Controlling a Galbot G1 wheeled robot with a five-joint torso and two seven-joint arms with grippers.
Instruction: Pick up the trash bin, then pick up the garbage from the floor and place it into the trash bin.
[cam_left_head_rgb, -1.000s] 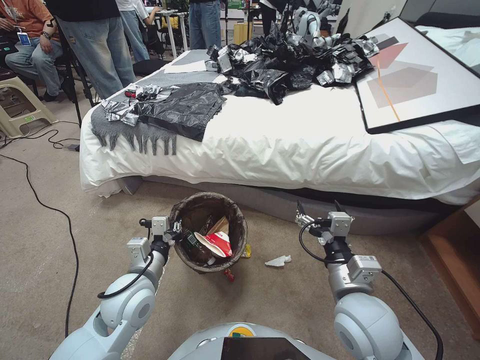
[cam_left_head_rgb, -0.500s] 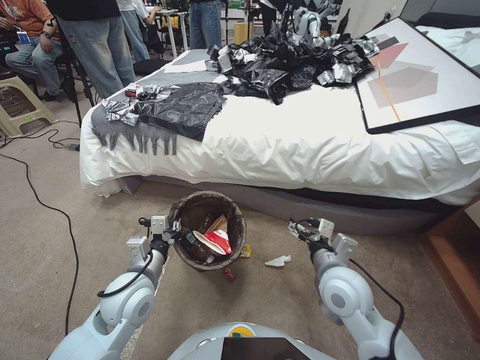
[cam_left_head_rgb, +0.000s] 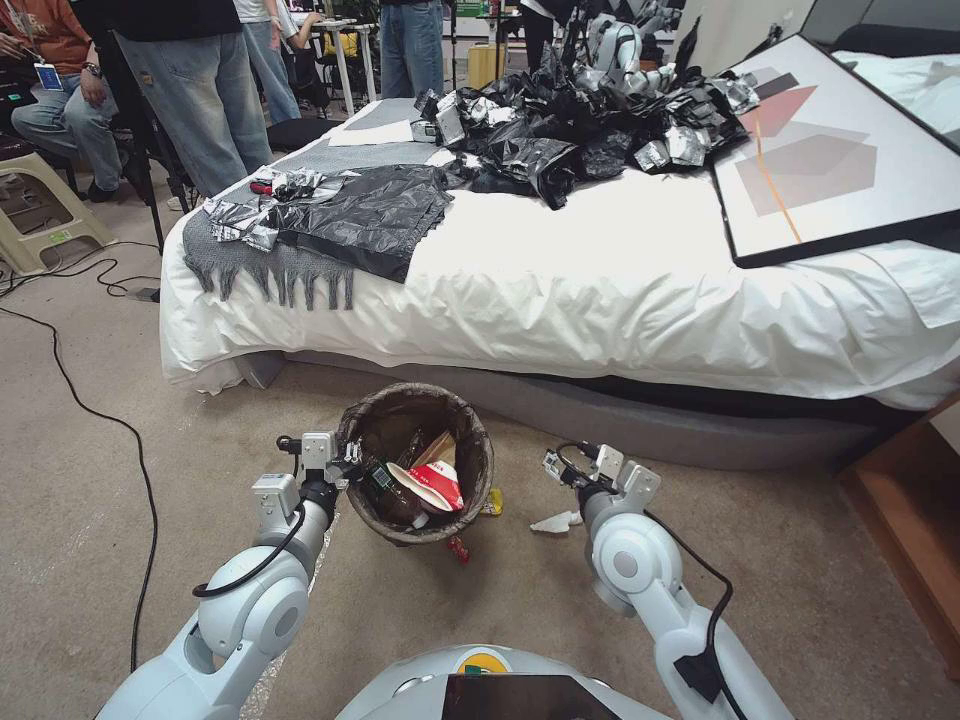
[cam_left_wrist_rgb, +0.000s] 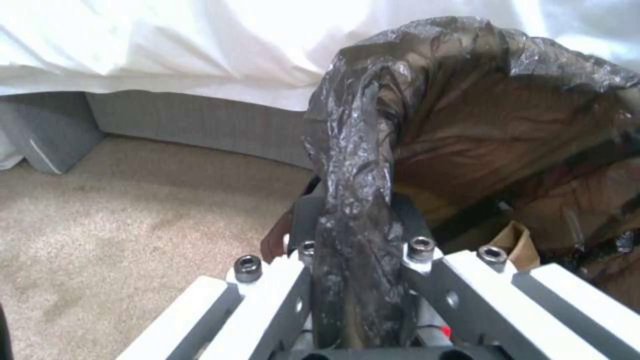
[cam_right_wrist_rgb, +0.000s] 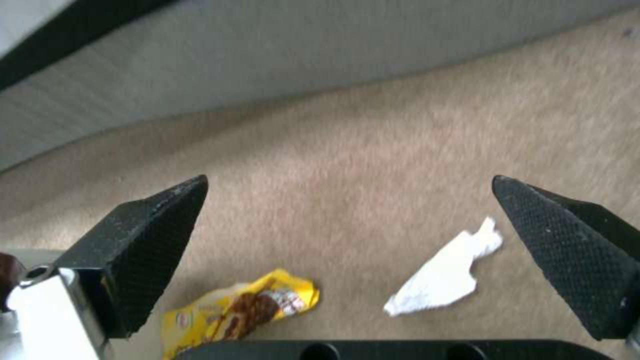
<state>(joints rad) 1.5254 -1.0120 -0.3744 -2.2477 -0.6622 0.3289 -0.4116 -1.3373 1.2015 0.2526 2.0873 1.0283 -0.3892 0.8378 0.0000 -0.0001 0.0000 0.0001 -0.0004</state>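
On the carpet just before the bed (cam_left_head_rgb: 600, 290), your head view shows the trash bin (cam_left_head_rgb: 417, 462) with the left gripper (cam_left_head_rgb: 345, 468) clamped on its left rim; a red-and-white cup (cam_left_head_rgb: 432, 486) and a brown paper bag (cam_left_head_rgb: 440, 450) lie inside. You can see the right gripper (cam_left_head_rgb: 556, 470) low above the floor to the bin's right, over a white tissue (cam_left_head_rgb: 555, 521), with a yellow wrapper (cam_left_head_rgb: 492, 503) and a red scrap (cam_left_head_rgb: 458, 548) against the bin's base. From your left wrist view, the jaws pinch the dark bag-covered rim (cam_left_wrist_rgb: 357, 210) between them. From your right wrist view, the fingers (cam_right_wrist_rgb: 143, 240) stand wide apart over bare carpet, the tissue (cam_right_wrist_rgb: 443, 275) and yellow wrapper (cam_right_wrist_rgb: 240, 307) lying apart between them.
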